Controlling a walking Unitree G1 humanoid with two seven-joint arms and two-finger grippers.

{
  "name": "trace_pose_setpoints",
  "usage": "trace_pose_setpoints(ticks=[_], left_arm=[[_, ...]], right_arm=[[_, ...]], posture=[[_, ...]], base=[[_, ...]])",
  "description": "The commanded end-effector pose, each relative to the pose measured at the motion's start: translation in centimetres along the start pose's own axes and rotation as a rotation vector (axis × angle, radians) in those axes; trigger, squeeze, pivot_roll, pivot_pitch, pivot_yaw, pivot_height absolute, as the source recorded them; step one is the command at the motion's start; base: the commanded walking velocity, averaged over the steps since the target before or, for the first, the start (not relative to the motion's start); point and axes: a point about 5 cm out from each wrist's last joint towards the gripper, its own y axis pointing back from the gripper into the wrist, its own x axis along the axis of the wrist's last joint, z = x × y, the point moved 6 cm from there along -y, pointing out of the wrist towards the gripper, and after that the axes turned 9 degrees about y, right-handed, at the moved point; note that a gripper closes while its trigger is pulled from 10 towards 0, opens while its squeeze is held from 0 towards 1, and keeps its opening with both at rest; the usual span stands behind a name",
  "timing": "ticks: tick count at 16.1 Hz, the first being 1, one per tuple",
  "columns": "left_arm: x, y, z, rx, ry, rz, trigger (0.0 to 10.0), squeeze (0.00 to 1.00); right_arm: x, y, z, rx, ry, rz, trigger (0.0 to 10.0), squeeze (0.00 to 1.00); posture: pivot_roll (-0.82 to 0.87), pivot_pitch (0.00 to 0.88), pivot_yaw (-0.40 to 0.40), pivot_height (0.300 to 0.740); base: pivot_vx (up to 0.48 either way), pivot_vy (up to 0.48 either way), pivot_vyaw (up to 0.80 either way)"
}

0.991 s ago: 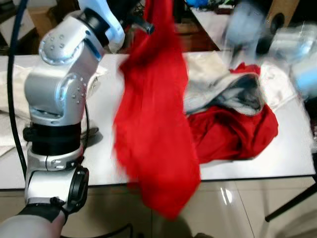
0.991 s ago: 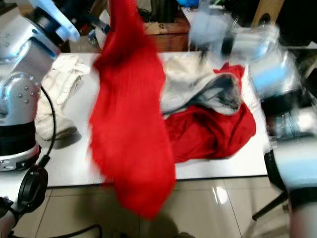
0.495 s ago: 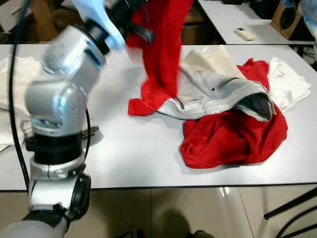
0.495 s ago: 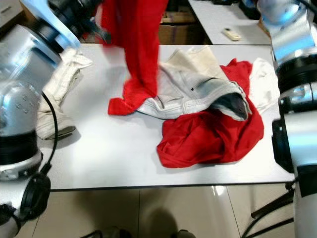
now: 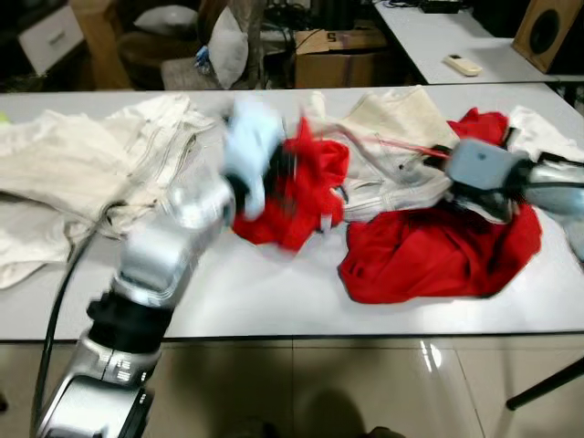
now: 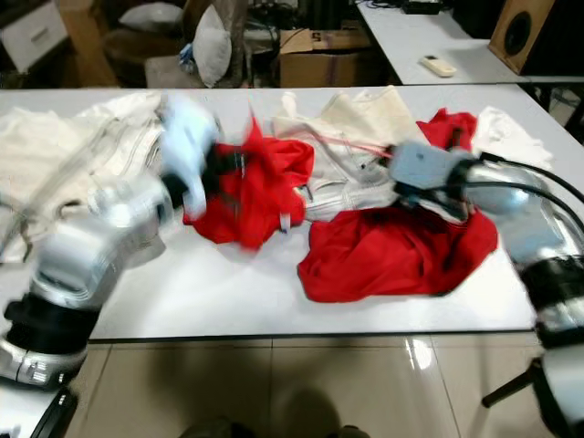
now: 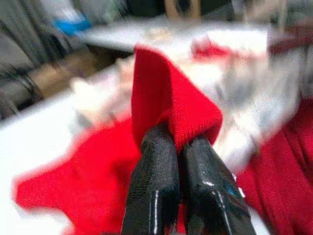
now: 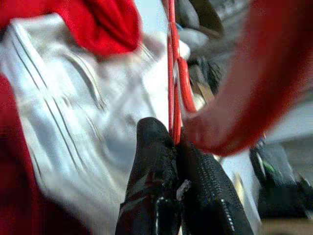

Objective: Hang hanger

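Left wrist view: our left gripper (image 7: 178, 142) pinches a fold of the red shirt (image 7: 171, 98), fingers together | right gripper (image 8: 173, 147) is clamped on the thin red hanger (image 8: 172, 73) | hanger lies over the pale trousers (image 5: 392, 169) on the white table (image 5: 274, 283) | second red garment (image 5: 438, 255) beside them | white clothes (image 5: 82, 169) on our left.

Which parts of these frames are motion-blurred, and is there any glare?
Left eye view: left arm and the red garment it holds are smeared; table sharp; glare on the floor. Left wrist view: left gripper crisp, background blurred. Right wrist view: right gripper on the red hanger, surroundings soft.
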Motion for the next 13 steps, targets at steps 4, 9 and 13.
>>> trace_pose_setpoints(ticks=[4, 9, 13], left_arm=[[-7.1, -0.9, 3.4, -0.119, -0.090, -0.192, 10.0, 0.38], [-7.1, -0.5, 2.3, -0.078, -0.036, -0.159, 10.0, 1.00], [-7.2, 3.5, -0.1, -0.140, -0.366, -0.261, 10.0, 1.00]], right_arm=[[1.8, 1.9, 2.7, -0.135, -0.045, 0.034, 10.0, 0.00], [3.8, 2.4, 3.1, -0.176, -0.095, 0.066, 10.0, 0.00], [5.5, 3.8, 3.7, -0.167, -0.189, 0.107, 10.0, 0.00]], posture=[[-0.14, 0.000, 0.120, 0.740], [-0.13, 0.000, 0.110, 0.740], [-0.13, 0.000, 0.089, 0.740]], base=[[0.000, 0.000, 0.00], [0.000, 0.000, 0.00], [0.000, 0.000, 0.00]])
